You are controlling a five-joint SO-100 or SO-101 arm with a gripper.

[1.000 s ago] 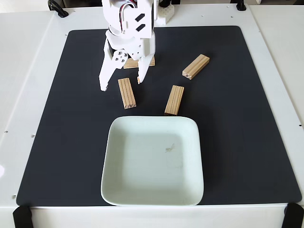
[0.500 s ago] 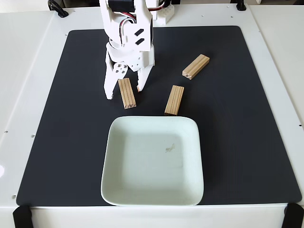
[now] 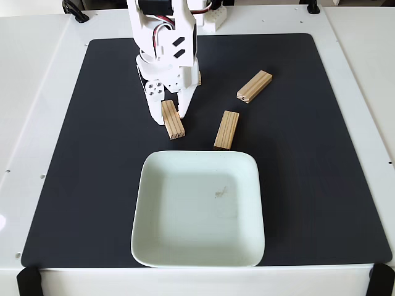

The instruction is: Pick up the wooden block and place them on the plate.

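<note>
A white robot arm reaches down from the top of the fixed view onto a black mat [image 3: 92, 185] laid on a white worktop [image 3: 37, 92]. Its gripper [image 3: 166, 114] has its two fingers closed around the far end of a wooden block [image 3: 173, 120], one finger on each long side, so the block is pinched across its narrow width. The block's near end points toward the plate, slightly angled. Whether it rests on the mat or is just lifted cannot be told.

The block is a small, stiff bar of pale pine, likely light and not fragile. Its flat parallel sides suit a pinch across the width, though smooth wood gripped near one end may pivot; a hold nearer the middle would be steadier.

The arm stands nearly vertical over the block, wrist straight down, servo housings stacked above.

The square mint-white plate [image 3: 148, 246] sits empty nearer the camera, just below the gripped block. A second block [image 3: 226, 130] lies just beyond the plate's far rim, a third block [image 3: 254, 86] farther right, and a fourth block [image 3: 198, 78] peeks out behind the arm.
</note>
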